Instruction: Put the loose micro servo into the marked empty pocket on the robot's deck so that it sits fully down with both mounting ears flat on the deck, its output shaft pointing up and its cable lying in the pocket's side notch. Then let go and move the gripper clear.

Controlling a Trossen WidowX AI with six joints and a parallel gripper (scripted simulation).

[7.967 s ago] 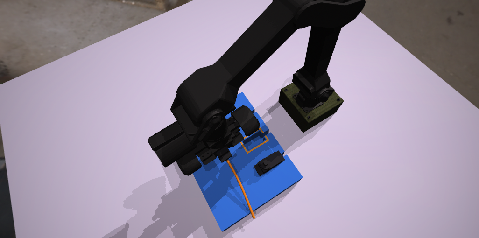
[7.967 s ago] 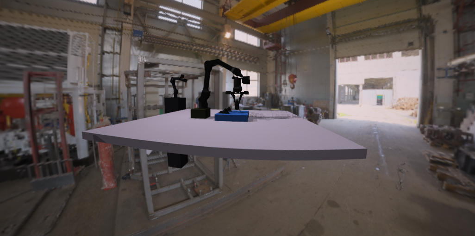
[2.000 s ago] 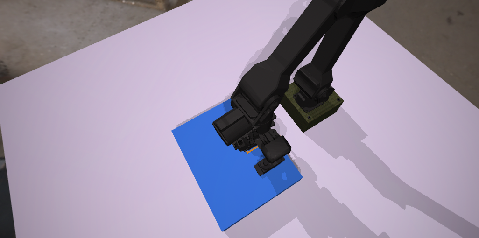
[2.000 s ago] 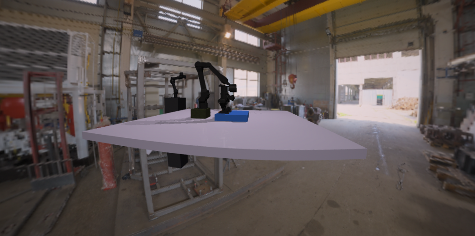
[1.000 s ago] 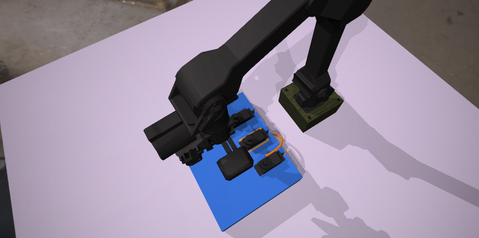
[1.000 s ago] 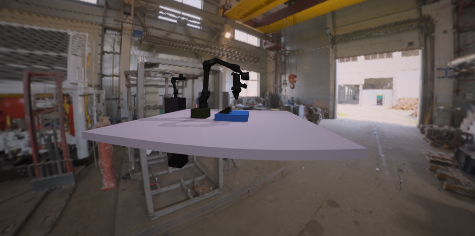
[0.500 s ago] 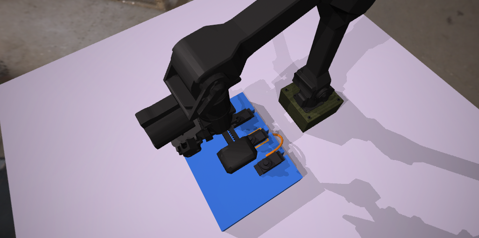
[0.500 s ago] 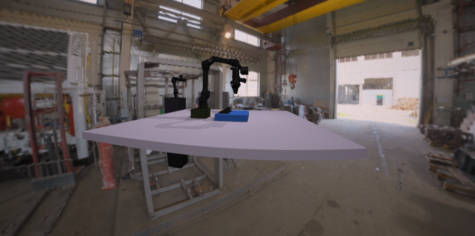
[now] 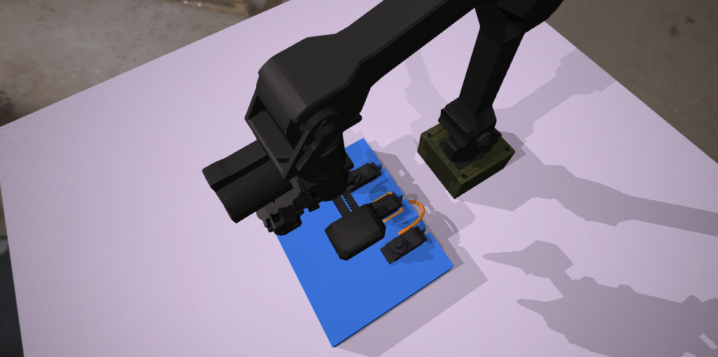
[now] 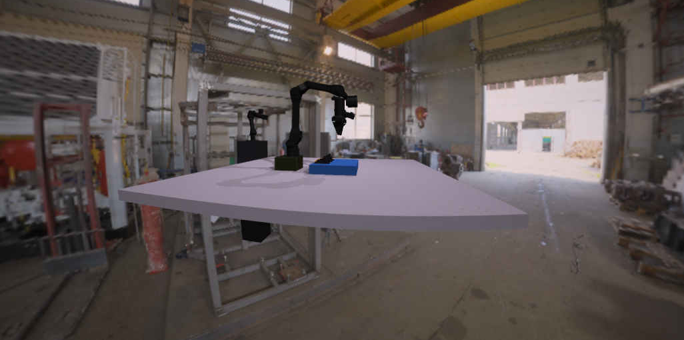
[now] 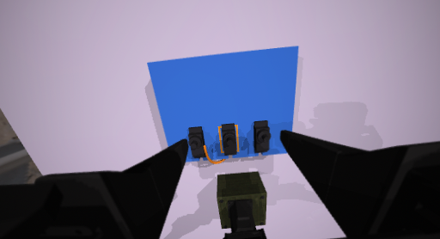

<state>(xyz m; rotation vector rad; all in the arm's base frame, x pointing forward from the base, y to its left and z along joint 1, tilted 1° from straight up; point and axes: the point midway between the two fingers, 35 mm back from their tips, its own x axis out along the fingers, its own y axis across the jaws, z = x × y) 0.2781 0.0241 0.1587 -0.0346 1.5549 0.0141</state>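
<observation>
The black micro servo (image 9: pixel 387 206) (image 11: pixel 229 139) stands inside the orange pocket outline (image 9: pixel 395 215) (image 11: pixel 220 139) on the blue deck (image 9: pixel 331 294) (image 10: pixel 333 170) (image 11: pixel 223 86), between two other servos. Its output shaft points up in the wrist view. Whether its ears lie flat is too small to tell. An orange cable (image 9: pixel 422 213) (image 11: pixel 210 160) curves from its end past the deck edge and back to the neighbouring servo. Whether it lies in the side notch cannot be made out. My gripper (image 10: pixel 339 133) (image 11: pixel 233 138) is wide open and empty, high above the deck. In the top view one finger hides part of the servo.
One neighbouring servo (image 9: pixel 403 244) (image 11: pixel 196 142) is beside the cable's end; the other neighbouring servo (image 9: pixel 364 176) (image 11: pixel 261 137) is on the far side of the outline. The arm's dark green base block (image 9: pixel 437 166) (image 10: pixel 288 163) (image 11: pixel 241 185) stands near the deck's servo edge.
</observation>
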